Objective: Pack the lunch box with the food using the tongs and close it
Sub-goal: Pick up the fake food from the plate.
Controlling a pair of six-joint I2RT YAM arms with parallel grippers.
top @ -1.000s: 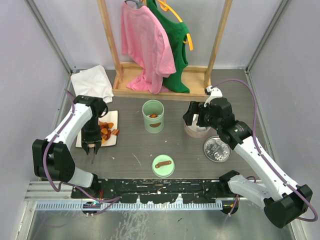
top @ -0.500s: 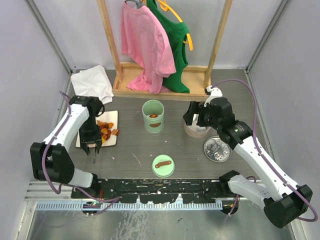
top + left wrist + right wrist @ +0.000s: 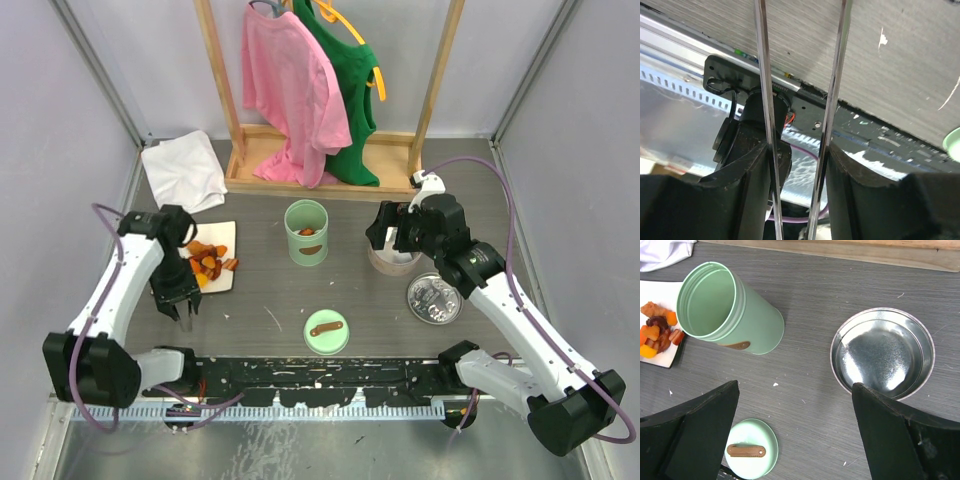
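The tongs (image 3: 764, 75) run as two thin metal arms between my left gripper's (image 3: 797, 150) fingers, which are shut on them. From above, the left gripper (image 3: 175, 300) hangs just near-left of the white plate (image 3: 226, 232) of orange, red and brown food (image 3: 205, 262), with the tongs (image 3: 187, 318) pointing at the near edge. The green lunch box (image 3: 306, 232) stands upright and uncovered at the centre, a piece of food inside. Its lid (image 3: 326, 331) lies flat nearer me. My right gripper (image 3: 794, 387) is wide open and holds nothing, hovering between the lunch box (image 3: 725, 310) and a metal bowl (image 3: 882, 352).
A second steel dish (image 3: 434, 298) lies right of centre. A white cloth (image 3: 183, 170) sits at the back left. A wooden rack (image 3: 320, 170) with pink and green shirts spans the back. The black rail (image 3: 320, 375) of the arm bases lines the near edge.
My left gripper has hardly shifted, the tongs still just off the plate's edge, and its fingers have eased a little wider. The right arm has not moved.
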